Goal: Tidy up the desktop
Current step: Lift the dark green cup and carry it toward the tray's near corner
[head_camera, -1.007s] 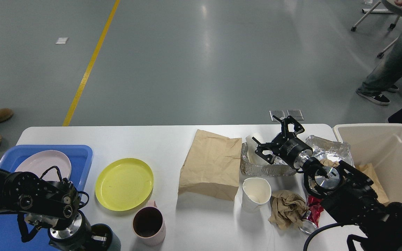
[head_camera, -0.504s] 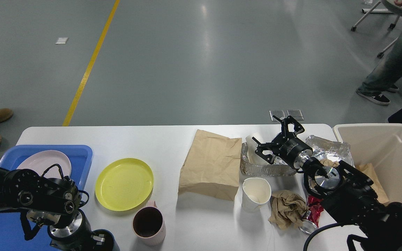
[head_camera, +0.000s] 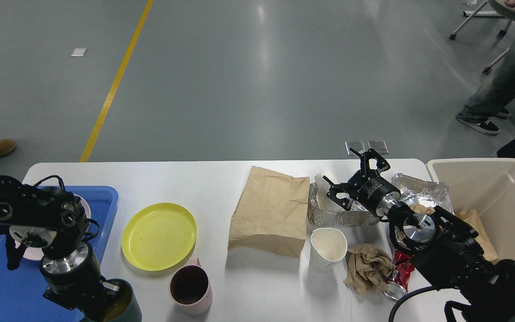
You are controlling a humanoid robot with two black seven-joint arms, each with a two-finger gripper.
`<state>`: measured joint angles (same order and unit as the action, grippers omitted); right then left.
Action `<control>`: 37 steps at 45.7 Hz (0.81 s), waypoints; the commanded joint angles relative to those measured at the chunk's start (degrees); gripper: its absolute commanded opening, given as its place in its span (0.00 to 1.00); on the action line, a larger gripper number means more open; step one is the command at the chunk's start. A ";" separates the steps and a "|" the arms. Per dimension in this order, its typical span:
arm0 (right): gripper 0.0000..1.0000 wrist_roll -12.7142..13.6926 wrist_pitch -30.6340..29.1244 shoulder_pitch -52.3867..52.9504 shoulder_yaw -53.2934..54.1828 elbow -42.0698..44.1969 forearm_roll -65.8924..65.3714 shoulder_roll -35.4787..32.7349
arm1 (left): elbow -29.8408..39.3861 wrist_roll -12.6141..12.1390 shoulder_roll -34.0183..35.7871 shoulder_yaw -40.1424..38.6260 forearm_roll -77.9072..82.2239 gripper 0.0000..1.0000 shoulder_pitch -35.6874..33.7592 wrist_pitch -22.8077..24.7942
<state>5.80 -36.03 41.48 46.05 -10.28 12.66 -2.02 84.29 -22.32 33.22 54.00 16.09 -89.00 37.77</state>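
the right gripper (head_camera: pixel 355 175) hangs with fingers spread wide and empty above the foil tray (head_camera: pixel 338 217). the white desktop (head_camera: pixel 221 183) spreads beneath it, paper bag (head_camera: pixel 272 210) to its left, bin (head_camera: pixel 499 197) to its right. the left gripper (head_camera: pixel 105 308) grips a dark cup (head_camera: pixel 125 304).

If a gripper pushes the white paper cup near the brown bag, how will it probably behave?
The paper cup looks empty and thin-walled, so it is probably light and would slide or tip on the smooth desktop. Its rim already looks bent out of round, so it would likely crush under a firm squeeze.
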 commanded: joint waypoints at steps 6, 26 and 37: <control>1.00 0.00 0.00 0.00 0.00 0.00 0.00 0.00 | 0.09 1.04 2.02 7.68 -4.05 0.00 -13.47 9.94; 1.00 0.00 0.00 0.00 0.09 0.00 0.00 0.00 | 0.09 12.38 1.50 28.95 -6.51 0.00 -43.27 17.23; 1.00 0.00 0.00 0.00 0.00 0.00 0.00 0.00 | -0.27 14.76 1.41 37.14 -6.43 0.00 -52.51 17.23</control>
<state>5.80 -36.03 41.48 46.06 -10.28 12.66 -2.02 84.25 -7.96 34.57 88.51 9.58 -138.48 55.02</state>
